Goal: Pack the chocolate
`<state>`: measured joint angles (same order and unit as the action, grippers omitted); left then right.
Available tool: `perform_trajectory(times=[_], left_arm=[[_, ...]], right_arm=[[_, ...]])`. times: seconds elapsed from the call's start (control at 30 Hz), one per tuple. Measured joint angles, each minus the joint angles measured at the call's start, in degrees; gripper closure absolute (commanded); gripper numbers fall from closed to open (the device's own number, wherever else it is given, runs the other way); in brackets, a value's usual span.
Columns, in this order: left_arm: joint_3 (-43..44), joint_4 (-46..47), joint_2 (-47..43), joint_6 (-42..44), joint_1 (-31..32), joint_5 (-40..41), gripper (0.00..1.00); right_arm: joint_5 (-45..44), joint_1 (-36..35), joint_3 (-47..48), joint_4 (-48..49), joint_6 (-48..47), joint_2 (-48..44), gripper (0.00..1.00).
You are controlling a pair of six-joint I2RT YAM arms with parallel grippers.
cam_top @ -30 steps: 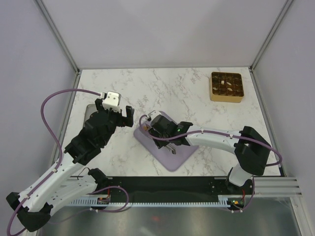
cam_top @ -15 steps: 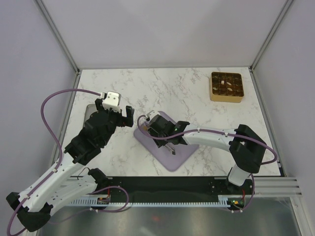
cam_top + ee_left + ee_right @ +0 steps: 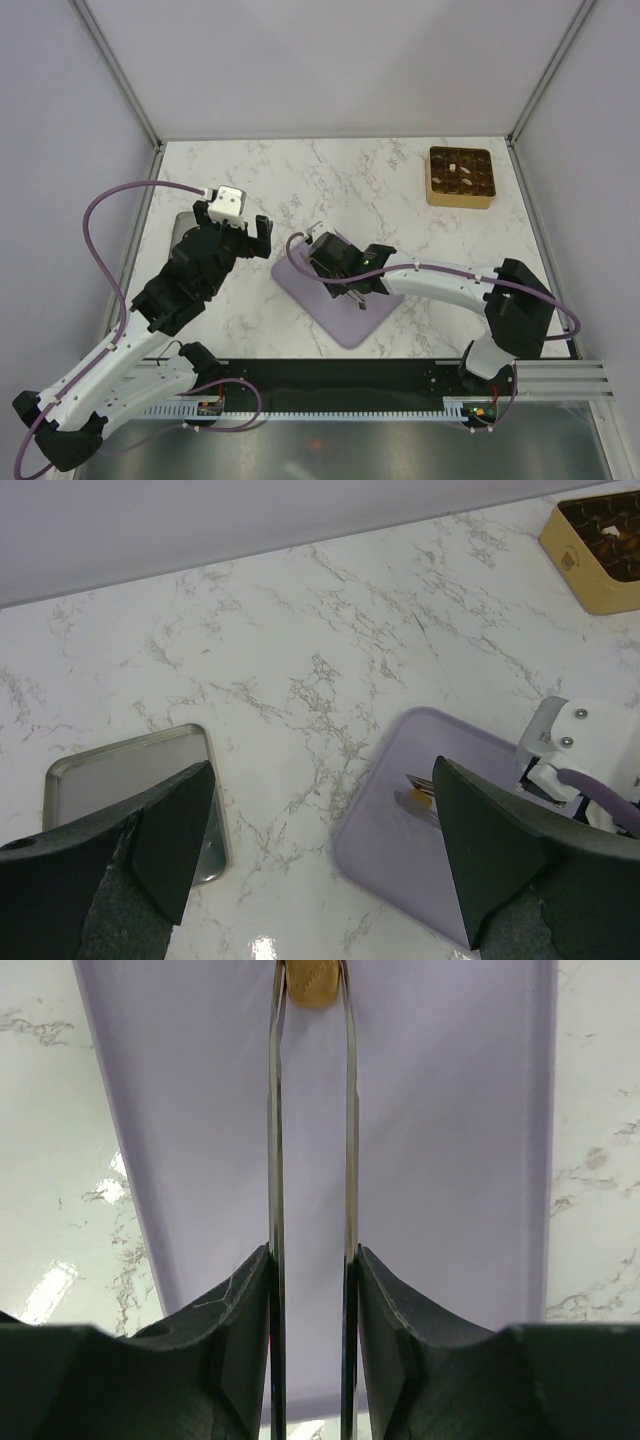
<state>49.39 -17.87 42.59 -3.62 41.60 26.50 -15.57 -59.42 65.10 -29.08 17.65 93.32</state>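
Observation:
My right gripper is low over the lilac mat. It is shut on a pair of thin metal tongs. The tong tips pinch a caramel-tan chocolate just above the mat; it also shows in the left wrist view. Several more chocolate pieces lie in the gold grid tray at the far right. My left gripper is open and empty, held above the marble to the left of the mat.
A shallow steel tray lies at the left, under my left arm. The gold tray stands near the back right corner. White walls close in the marble table on three sides.
My right gripper has shifted slightly right over the mat, with the tongs and the chocolate in them. The left arm has not moved.

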Motion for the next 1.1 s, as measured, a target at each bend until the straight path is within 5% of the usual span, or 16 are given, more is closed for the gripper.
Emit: perform_trajectory(times=[0.57,1.1], left_arm=[[-0.09,0.02,0.00,0.00,0.00,-0.02,0.02],[-0.09,0.02,0.00,0.00,0.00,-0.02,0.02]], right_arm=[[3.02,6.27,1.49,-5.51,0.52,-6.29,0.53],[8.09,2.99,1.42,-3.82,-3.54,-5.64,0.50]])
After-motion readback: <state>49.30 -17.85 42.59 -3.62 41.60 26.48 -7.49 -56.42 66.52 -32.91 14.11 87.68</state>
